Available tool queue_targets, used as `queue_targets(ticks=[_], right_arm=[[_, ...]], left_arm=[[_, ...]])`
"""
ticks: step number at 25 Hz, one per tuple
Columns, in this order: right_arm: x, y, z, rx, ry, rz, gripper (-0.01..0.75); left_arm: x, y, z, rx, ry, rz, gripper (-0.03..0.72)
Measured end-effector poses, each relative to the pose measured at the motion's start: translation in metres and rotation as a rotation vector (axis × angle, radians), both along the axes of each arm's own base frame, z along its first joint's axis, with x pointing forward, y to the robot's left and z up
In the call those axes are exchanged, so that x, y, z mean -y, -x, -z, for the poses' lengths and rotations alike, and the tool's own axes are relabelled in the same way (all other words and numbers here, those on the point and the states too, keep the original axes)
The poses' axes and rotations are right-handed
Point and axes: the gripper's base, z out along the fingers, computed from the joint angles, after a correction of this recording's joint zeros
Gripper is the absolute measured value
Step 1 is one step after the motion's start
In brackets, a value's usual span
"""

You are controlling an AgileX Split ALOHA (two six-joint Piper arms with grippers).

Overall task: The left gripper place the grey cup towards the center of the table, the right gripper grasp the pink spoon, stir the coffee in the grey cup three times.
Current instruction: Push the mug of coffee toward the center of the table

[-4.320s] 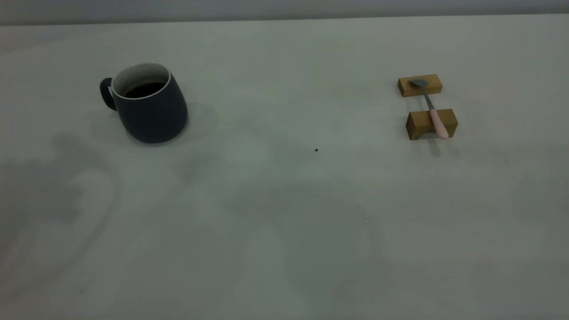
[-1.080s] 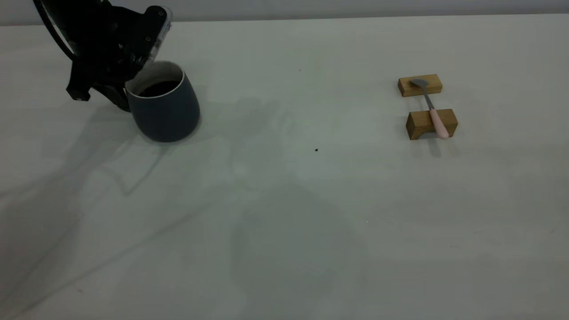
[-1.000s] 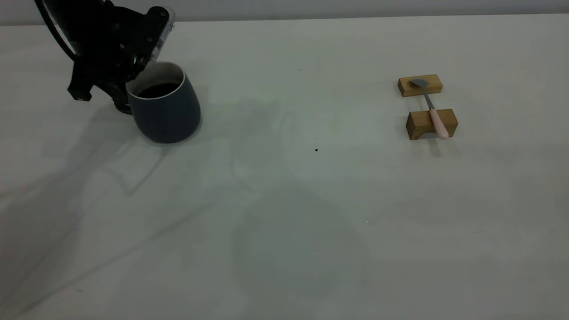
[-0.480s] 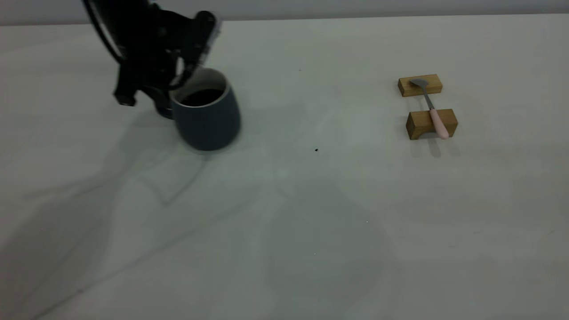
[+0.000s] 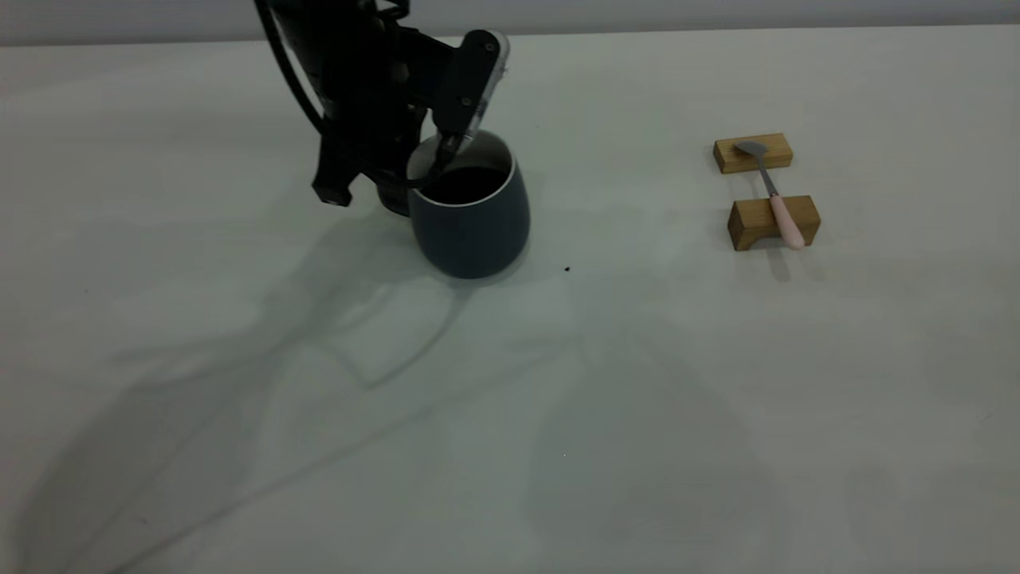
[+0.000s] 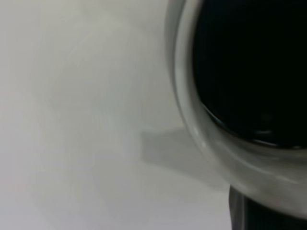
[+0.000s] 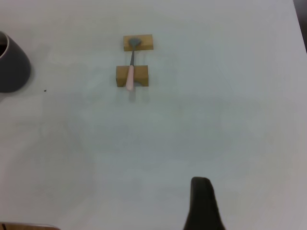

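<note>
The grey cup (image 5: 472, 215) sits gripped at its handle side by the left gripper (image 5: 398, 179), fingers closed on it. It has slid from the counter's (image 5: 558, 399) left edge to near centre, coffee (image 5: 466, 182) unspilled; release looks next. The pink spoon (image 5: 777, 201) lies untouched across two wooden blocks (image 5: 771, 222). Right gripper's (image 7: 204, 203) fingers: cannot tell.

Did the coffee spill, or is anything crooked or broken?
Nothing stands out. The grey cup stands upright on the table with the coffee inside and no drips around it, the left gripper at its rim. The pink spoon lies neatly across two wooden blocks.
</note>
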Motion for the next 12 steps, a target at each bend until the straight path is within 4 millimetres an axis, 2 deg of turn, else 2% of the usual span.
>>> queue_targets(ticks=[12], right_arm=[[0.000,0.000,0.000,0.000,0.000,0.000,0.586]], left_arm=[[0.017,-0.002,-0.003,0.019,0.023,0.010,0.200]])
